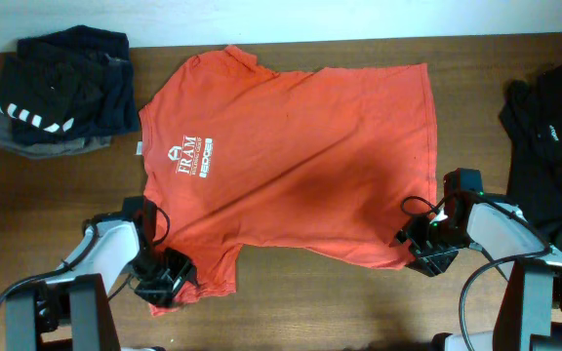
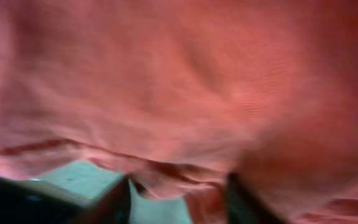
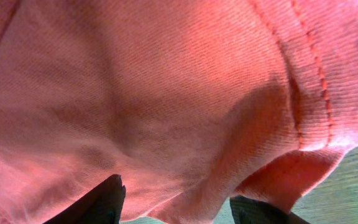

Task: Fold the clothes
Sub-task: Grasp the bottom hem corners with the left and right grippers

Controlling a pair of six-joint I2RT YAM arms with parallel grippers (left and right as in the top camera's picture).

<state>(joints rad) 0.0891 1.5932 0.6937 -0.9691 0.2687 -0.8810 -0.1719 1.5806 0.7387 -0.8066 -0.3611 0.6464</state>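
Orange-red T-shirt (image 1: 291, 156) cloth is filling both wrist views, lying logo-up across the bench (image 1: 291, 312). Left tool (image 1: 169, 278) is sitting at the near sleeve and right tool (image 1: 422, 255) at the hem corner, probably readying a fold. Whether either is pinching, I cannot tell.

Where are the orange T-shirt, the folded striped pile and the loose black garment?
orange T-shirt (image 1: 301, 156): overhead view, middle of its body.
folded striped pile (image 1: 66, 83): overhead view, dark top layer.
loose black garment (image 1: 554, 146): overhead view, middle of the cloth.
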